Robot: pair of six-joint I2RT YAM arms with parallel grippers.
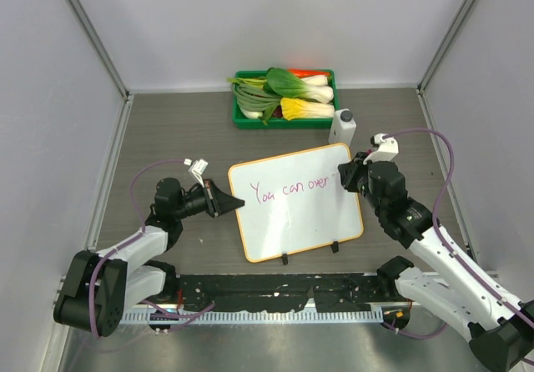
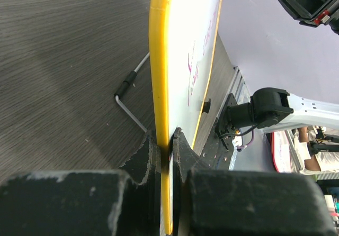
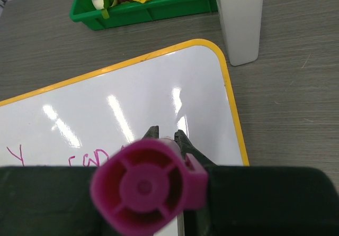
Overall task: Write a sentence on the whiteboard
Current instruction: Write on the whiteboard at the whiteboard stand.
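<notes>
The whiteboard [image 1: 296, 205] with its orange rim stands tilted on the table, propped on a wire stand. Pink writing [image 1: 292, 190] on it reads "You can over". My left gripper [image 1: 232, 203] is shut on the board's left edge; in the left wrist view the yellow rim [image 2: 160, 88] runs between its fingers [image 2: 142, 156]. My right gripper [image 1: 344, 177] is shut on a magenta marker [image 3: 145, 188] at the board's upper right, just past the last letters. The marker's end cap covers the lower middle of the right wrist view and hides the tip. The board also shows in that view [image 3: 132, 103].
A green tray [image 1: 327, 114] of leafy vegetables stands at the back centre. A white rectangular bottle [image 1: 344, 126] stands just beyond the board's top right corner, also in the right wrist view [image 3: 241, 19]. Grey walls enclose the table. A black rail [image 1: 275, 289] runs along the near edge.
</notes>
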